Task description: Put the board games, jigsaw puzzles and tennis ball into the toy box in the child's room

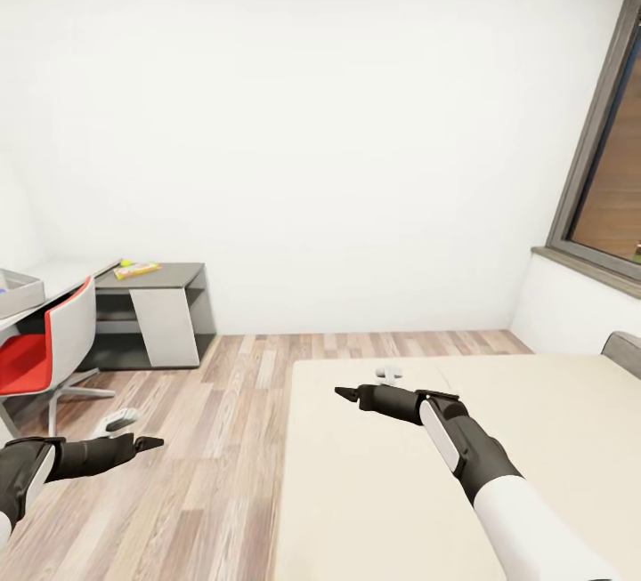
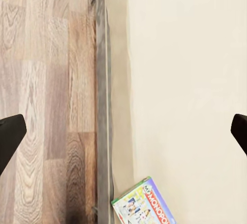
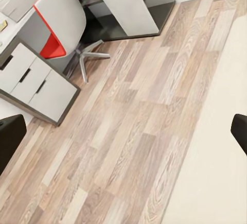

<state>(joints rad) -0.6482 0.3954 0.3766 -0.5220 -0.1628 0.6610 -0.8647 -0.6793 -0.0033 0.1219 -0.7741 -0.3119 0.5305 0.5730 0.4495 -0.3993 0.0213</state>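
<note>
both grippers spread wide, empty: left gripper (image 1: 147, 444) over the floor, right gripper (image 1: 349, 394) above the bed (image 1: 374, 510). monopoly box (image 2: 145, 205) lies at the mattress edge; a careless grab risks knocking it off onto the floor. toy box (image 1: 18, 289) on the table's far end.

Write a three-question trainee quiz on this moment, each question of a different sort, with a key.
1. True or false: the left claw holds a board game.
2. In the left wrist view, the board game lies: A) on the floor, B) on the bed near its edge, C) on the red chair.
3. Fill in: in the head view, the right claw hovers over the ____.

Key: 1 false, both claws are open and empty; 2 B; 3 bed.
</note>
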